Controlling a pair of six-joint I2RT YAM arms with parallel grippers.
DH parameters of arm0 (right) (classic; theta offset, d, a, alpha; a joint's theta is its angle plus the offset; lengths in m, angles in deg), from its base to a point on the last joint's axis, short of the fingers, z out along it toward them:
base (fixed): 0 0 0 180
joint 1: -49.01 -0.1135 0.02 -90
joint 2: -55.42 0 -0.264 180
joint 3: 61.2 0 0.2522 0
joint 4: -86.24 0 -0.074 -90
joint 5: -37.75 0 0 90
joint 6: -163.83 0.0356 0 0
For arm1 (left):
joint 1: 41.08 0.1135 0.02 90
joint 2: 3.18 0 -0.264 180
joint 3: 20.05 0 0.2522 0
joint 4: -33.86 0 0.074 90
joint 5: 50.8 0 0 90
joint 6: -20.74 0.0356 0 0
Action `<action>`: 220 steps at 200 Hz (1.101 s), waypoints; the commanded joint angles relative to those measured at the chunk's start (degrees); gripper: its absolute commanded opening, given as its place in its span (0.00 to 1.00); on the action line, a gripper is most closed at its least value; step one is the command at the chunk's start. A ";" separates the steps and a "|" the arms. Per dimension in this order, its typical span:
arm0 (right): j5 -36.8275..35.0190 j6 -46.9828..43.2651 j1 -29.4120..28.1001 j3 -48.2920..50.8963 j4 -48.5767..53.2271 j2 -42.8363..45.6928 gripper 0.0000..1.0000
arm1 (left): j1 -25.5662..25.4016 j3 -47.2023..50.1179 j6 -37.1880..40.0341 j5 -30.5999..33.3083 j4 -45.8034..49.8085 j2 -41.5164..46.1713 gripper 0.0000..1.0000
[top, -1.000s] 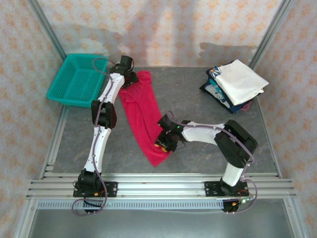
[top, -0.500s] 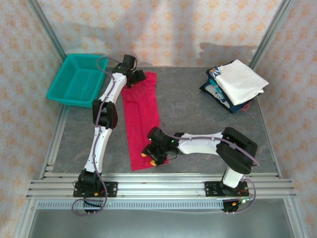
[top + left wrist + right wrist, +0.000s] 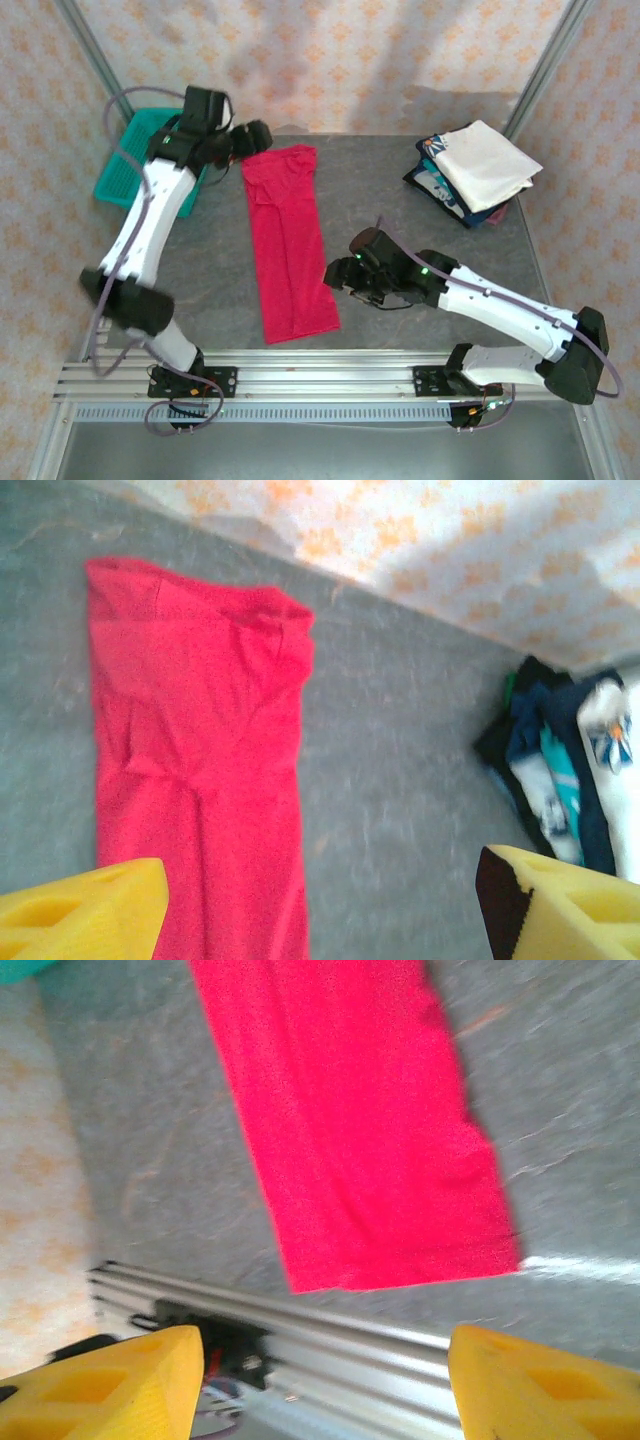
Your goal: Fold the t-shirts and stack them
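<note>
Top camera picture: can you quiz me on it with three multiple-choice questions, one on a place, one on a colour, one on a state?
1. Where on the table is the stack of folded t-shirts?
A. far right corner
B. near left corner
C. dead centre

2. What colour is the t-shirt on top of that stack?
A. red
B. white
C. yellow

3. How does the red t-shirt lie?
A. bunched in a ball
B. hanging from a gripper
C. flat in a long strip, held by neither gripper

Answers:
1 A, the stack sits at the table's far right.
2 B, the white t-shirt lies uppermost.
3 C, the left gripper and right gripper are open, with nothing between their fingers.
</note>
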 commanded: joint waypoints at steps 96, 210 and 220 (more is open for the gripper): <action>10.95 -19.32 0.87 6.02 -10.09 -19.28 0.62 | -33.23 66.01 -31.44 8.40 -4.71 39.26 0.71; 11.44 -17.98 0.70 8.16 -12.88 -24.31 0.58 | -38.12 72.96 -37.28 8.13 -14.97 30.38 0.62; 11.64 -17.91 0.62 8.15 -13.07 -24.70 0.58 | -38.07 73.11 -37.23 7.67 -15.19 29.34 0.61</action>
